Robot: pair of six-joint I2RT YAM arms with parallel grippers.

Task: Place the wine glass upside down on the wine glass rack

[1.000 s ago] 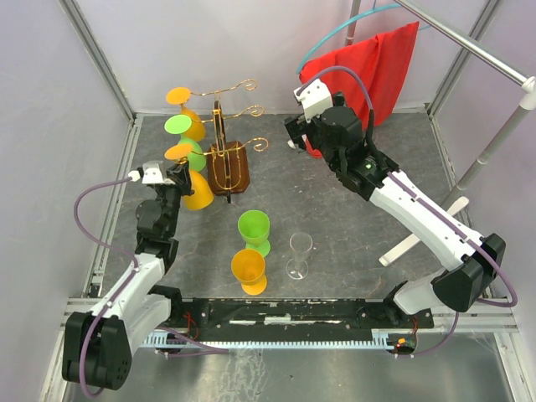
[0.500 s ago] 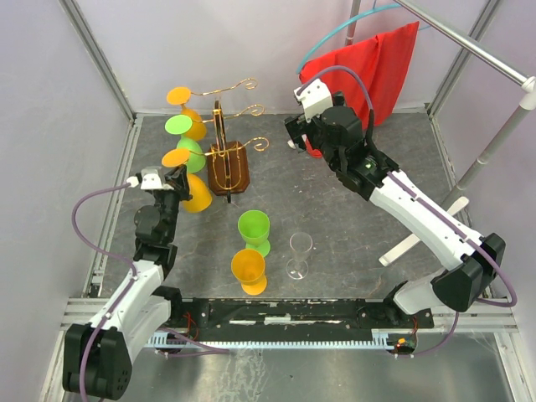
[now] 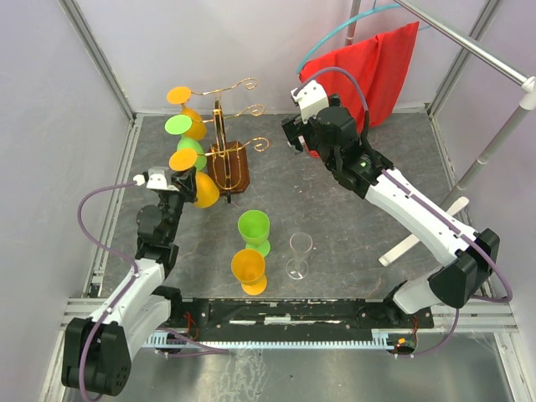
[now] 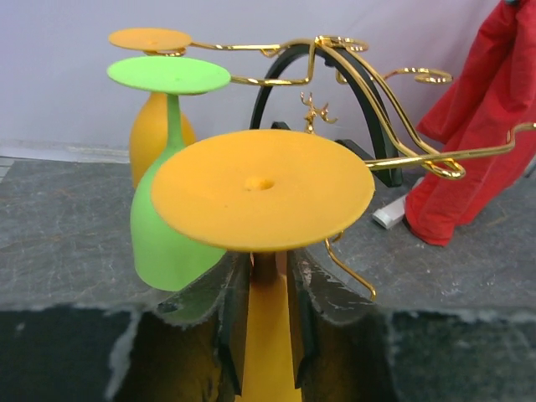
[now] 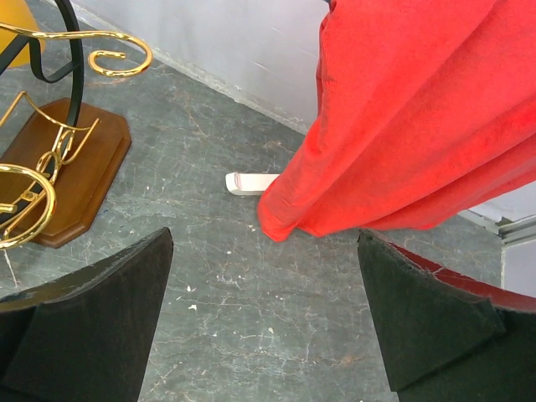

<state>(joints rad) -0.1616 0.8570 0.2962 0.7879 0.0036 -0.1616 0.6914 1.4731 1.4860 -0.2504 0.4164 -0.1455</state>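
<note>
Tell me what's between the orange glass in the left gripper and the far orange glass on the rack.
A green glass, hanging upside down on the rack; the top and left wrist views show it.

the orange wine glass has its bowl cut off by the bottom edge; the wine glass rack runs off the right wrist view's left edge.

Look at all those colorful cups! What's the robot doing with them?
The left gripper is opening around the stem of an upside-down orange wine glass, right beside the wine glass rack. I cannot tell whether it hangs on a gold arm yet. Another orange glass and a green glass already hang there. Upright on the table stand a green cup, an orange cup and a clear glass. The right gripper hovers open near a red cloth.
</note>
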